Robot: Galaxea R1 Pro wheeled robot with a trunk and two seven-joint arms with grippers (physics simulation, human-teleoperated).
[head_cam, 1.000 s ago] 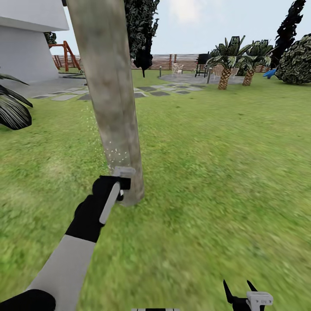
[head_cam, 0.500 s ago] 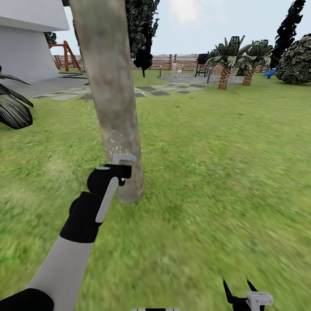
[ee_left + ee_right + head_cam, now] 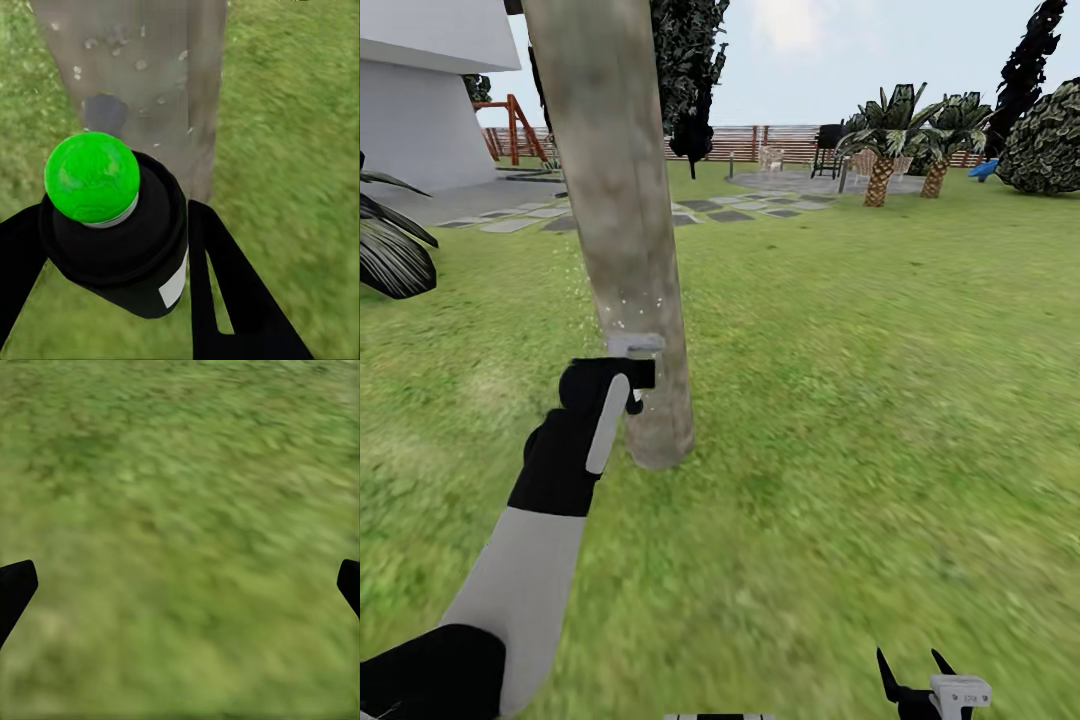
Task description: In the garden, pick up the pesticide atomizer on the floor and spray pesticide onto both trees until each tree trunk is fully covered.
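My left gripper [image 3: 112,247] is clenched around the pesticide atomizer [image 3: 116,225], held just beside the tree trunk [image 3: 622,200]; my right gripper [image 3: 912,678] hangs spread over grass [image 3: 180,510].

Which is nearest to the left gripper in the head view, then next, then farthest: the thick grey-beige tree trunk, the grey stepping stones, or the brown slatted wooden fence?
From the left gripper:
1. Thick grey-beige tree trunk, directly ahead of the fingers.
2. Grey stepping stones, farther back on the lawn, past the trunk.
3. Brown slatted wooden fence, along the garden's far edge.
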